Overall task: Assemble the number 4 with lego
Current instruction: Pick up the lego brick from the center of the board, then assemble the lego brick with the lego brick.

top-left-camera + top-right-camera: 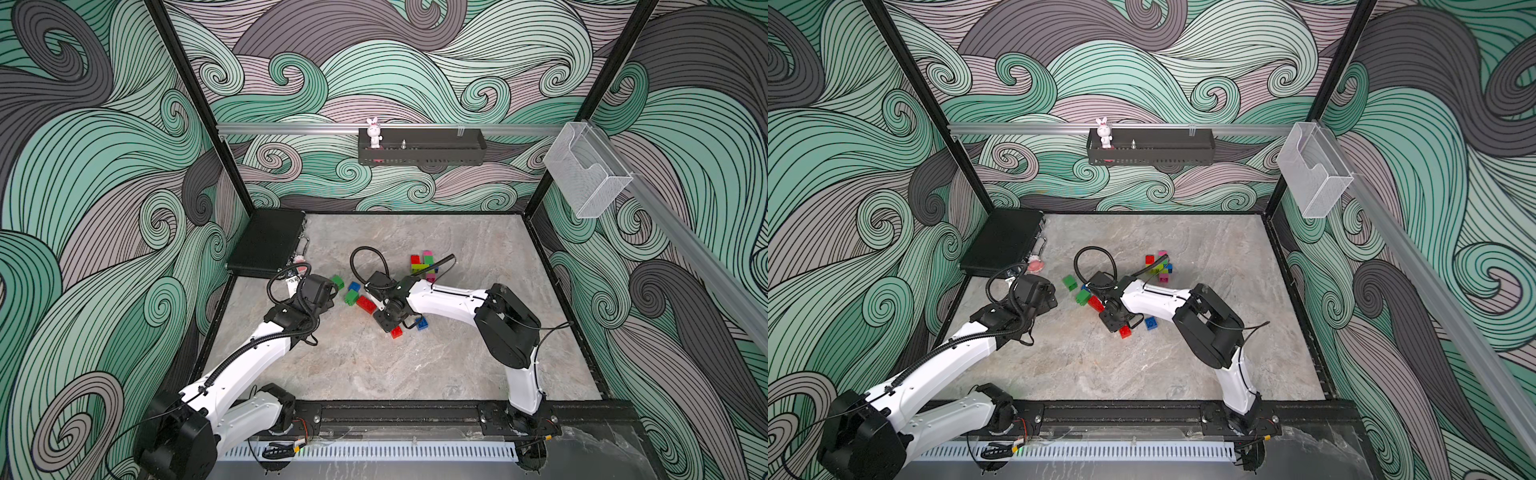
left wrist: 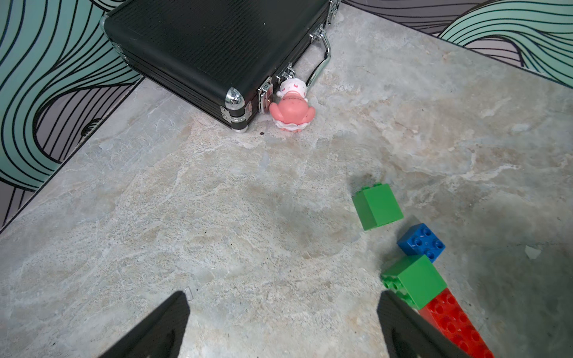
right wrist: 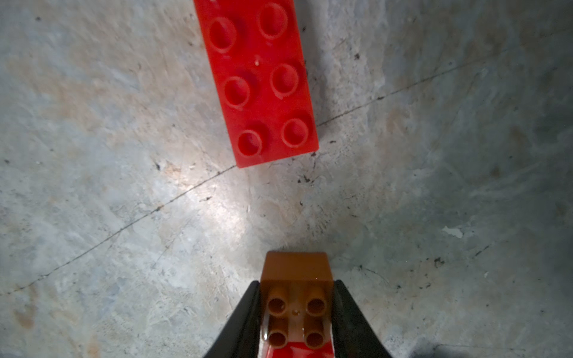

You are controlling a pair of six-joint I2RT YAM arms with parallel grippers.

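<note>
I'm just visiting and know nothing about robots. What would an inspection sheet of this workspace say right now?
Surface: grey marbled tabletop.
Job's things: two loose green bricks, blue brick, long red brick; joined cluster farther back.
Clutter: black case, pink toy beside it.
Grippers: left gripper open, empty; right gripper closed on orange brick.
Cables: black cable loops at each wrist.
Surroundings: wave-patterned walls, shelf with bunny figure, clear holder.

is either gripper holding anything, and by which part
right gripper pinches the orange brick by its two opposite side walls; left gripper open, holding nothing
</note>
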